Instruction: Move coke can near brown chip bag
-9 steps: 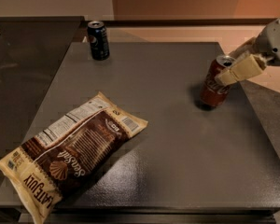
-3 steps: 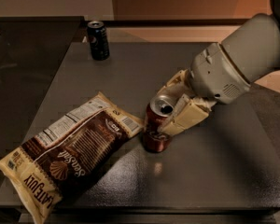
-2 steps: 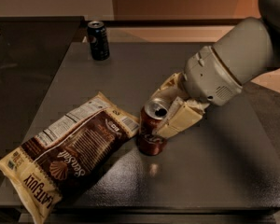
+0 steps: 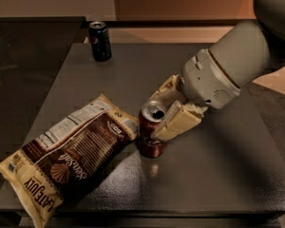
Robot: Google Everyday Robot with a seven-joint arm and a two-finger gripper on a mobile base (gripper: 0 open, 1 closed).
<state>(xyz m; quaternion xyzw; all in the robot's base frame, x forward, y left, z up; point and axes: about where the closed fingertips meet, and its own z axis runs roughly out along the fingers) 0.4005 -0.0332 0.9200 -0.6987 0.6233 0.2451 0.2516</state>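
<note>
coke can [image 4: 148, 133] upright between the gripper's open fingers at the middle of the dark surface [image 4: 218, 175], just beside the far right corner of the brown chip bag [image 4: 71, 158]; whether can and bag touch cannot be told. the gripper comes in from the right, its pale fingers [image 4: 178, 121] parted around the upper half of the can, one in front and one behind. a dark can [image 4: 100, 41] stands well apart at the far edge and plays no part.

step in hand, as judged: setting down. the can is already near the bag, so little or no sideways travel seems needed. good practice would be to make sure the base is flat on the surface, whether it already rests there is unclear, then finish parting the fingers evenly so neither drags the can over, and draw back up and to the right, away from the bag. pushing further left risks riding the can onto the bag's crimped edge, where it could tip.

orientation: the can's long axis is near vertical, silver top and drinking hole upward, perhaps a slight lean. the bag lies flat, its long axis running from the near left corner to the far right, that far end pointing at the can
</note>
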